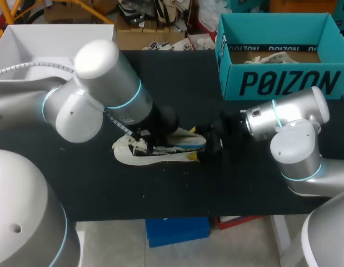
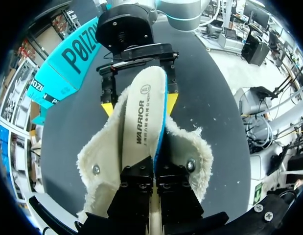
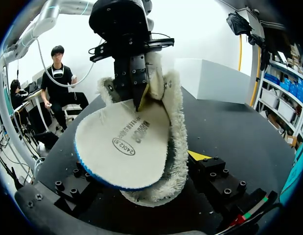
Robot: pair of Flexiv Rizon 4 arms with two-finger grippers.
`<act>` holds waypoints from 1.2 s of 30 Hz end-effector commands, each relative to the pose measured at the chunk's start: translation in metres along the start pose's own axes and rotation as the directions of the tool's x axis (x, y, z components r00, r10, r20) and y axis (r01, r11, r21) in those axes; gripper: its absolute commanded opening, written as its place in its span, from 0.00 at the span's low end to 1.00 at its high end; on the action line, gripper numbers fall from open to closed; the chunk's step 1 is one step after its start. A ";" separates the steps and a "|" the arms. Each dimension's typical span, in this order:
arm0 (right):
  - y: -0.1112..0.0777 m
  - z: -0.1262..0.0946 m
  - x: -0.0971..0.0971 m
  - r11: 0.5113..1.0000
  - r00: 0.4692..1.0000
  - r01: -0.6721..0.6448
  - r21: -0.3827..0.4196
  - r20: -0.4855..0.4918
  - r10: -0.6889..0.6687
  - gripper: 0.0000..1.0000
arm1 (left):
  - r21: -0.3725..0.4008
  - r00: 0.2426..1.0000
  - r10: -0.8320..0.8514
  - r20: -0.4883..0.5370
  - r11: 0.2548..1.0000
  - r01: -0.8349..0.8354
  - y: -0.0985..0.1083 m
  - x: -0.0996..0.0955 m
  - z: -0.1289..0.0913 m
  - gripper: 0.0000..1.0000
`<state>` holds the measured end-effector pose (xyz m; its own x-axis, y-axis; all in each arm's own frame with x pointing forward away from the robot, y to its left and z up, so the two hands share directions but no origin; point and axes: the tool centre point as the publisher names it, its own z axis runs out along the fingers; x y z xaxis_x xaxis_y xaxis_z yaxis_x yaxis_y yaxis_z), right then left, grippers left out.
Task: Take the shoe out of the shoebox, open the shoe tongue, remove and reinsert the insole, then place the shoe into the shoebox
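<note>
Spanning the scene, a black tabletop (image 1: 216, 183) carries an open teal shoebox (image 1: 283, 83) at its far right corner. Left arm (image 1: 105, 83) and right arm (image 1: 283, 122) meet mid-table at a fleecy cream shoe (image 1: 160, 153), well apart from the box. The right hand (image 2: 139, 104) clamps the heel from both sides. The left hand (image 2: 153, 166) pinches the middle of the white insole (image 2: 141, 112), which sticks out of the shoe.

The left gripper (image 3: 139, 98) hung over the middle of the shoe (image 1: 160, 154), pinching the insole (image 3: 122, 147). The right gripper (image 2: 140, 105) clamped the shoe's heel from both sides.
</note>
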<state>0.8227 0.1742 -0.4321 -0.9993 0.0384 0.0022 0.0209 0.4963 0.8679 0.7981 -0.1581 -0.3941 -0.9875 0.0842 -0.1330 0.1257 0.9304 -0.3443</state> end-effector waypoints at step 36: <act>-0.003 0.001 0.000 1.000 1.000 0.000 0.002 0.001 0.000 0.00 | -0.072 0.964 0.149 0.221 0.988 -0.136 -0.064 -0.012 0.039 0.45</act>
<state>0.8221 0.1736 -0.4323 -0.9993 0.0381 0.0015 0.0202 0.4964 0.8679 0.8065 -0.2213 -0.3991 -0.9139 0.1445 -0.3793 0.2564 0.9300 -0.2635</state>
